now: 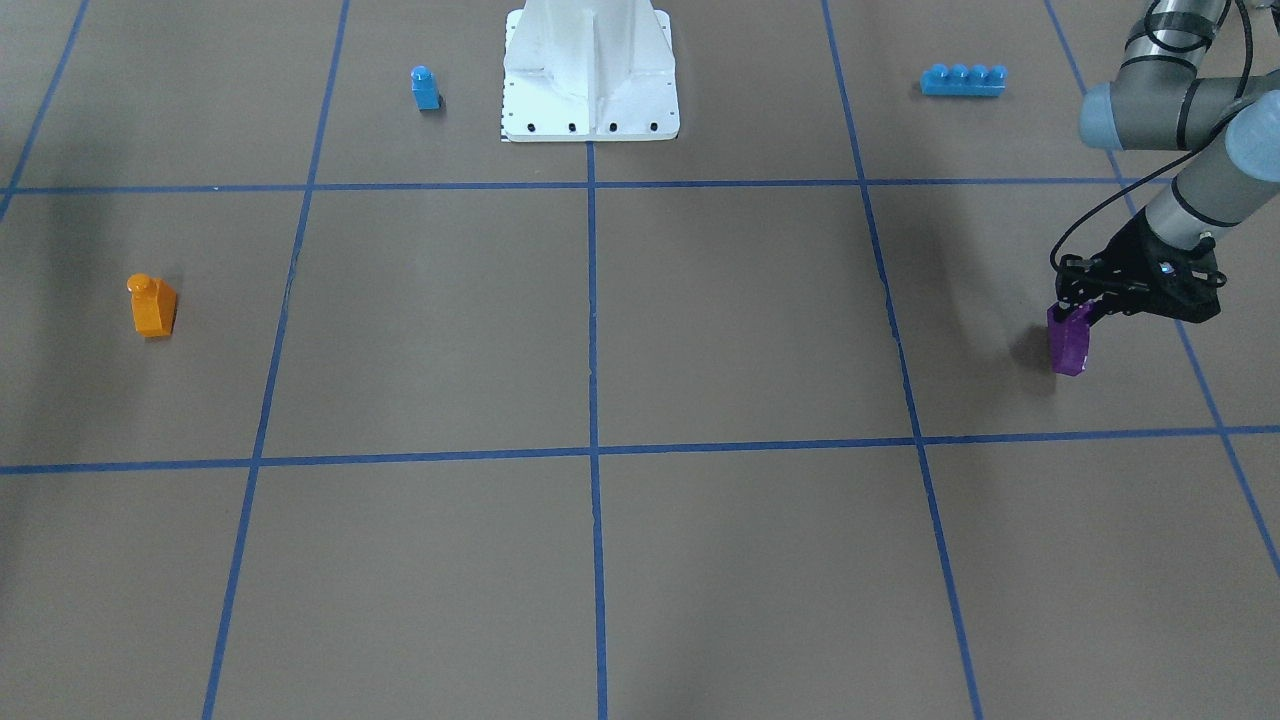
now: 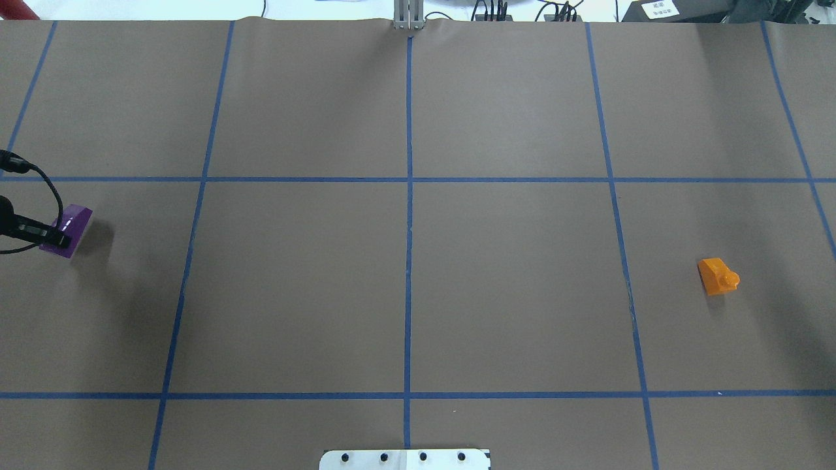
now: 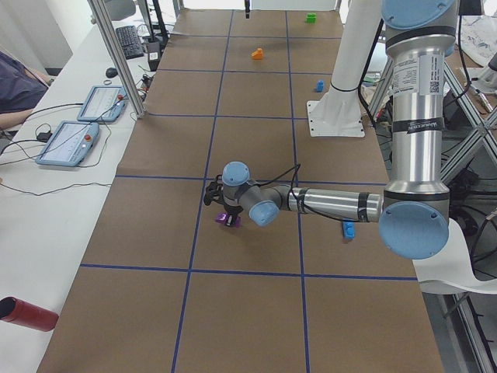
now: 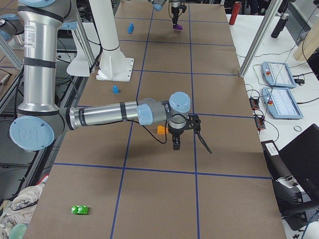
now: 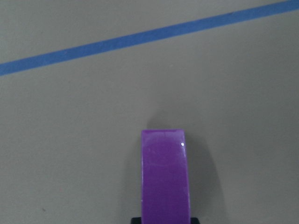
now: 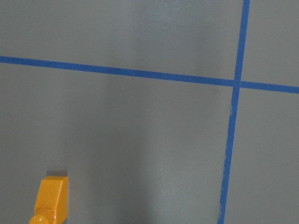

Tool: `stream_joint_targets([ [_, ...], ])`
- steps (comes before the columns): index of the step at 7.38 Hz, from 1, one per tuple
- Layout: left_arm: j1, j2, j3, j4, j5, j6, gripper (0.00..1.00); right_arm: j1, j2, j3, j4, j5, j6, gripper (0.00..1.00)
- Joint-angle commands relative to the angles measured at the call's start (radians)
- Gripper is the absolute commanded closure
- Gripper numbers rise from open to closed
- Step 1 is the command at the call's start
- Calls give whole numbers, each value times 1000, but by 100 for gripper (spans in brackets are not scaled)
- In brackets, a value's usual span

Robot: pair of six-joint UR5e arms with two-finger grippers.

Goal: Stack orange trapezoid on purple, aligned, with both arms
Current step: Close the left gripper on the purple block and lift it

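Front-facing view: the left end effector (image 1: 1080,312) is clamped on the upper end of the purple block (image 1: 1068,345), well apart from the orange trapezoid (image 1: 153,306) standing on the tabletop (image 1: 700,320). Overhead: the two blocks sit at opposite sides of the grid. Right side view: the right end effector (image 4: 175,135) hangs high, clear of the trapezoid; whether its fingers are apart or together cannot be told. Right wrist view: the trapezoid lies low and left. Light, rigid and glossy, it likely slips; its flat parallel sides look the surest hold.

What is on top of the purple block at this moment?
Only the left gripper, clamping the purple block from above and hiding its stud. The orange trapezoid stands far away.
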Motion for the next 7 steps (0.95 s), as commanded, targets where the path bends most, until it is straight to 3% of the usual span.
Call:
stream_joint_targets([
  [1,5,-21,-96,80,8,-48,100,0,0,3,0,2,0,0],
  [3,75,-98,-240,312,12,-147,100,0,0,3,0,2,0,0],
  [4,145,-166,-279,397,75,-233,100,0,0,3,0,2,0,0],
  [5,257,-261,-279,475,151,-347,100,0,0,3,0,2,0,0],
  [7,414,-511,-264,720,219,-466,100,0,0,1,0,2,0,0],
])
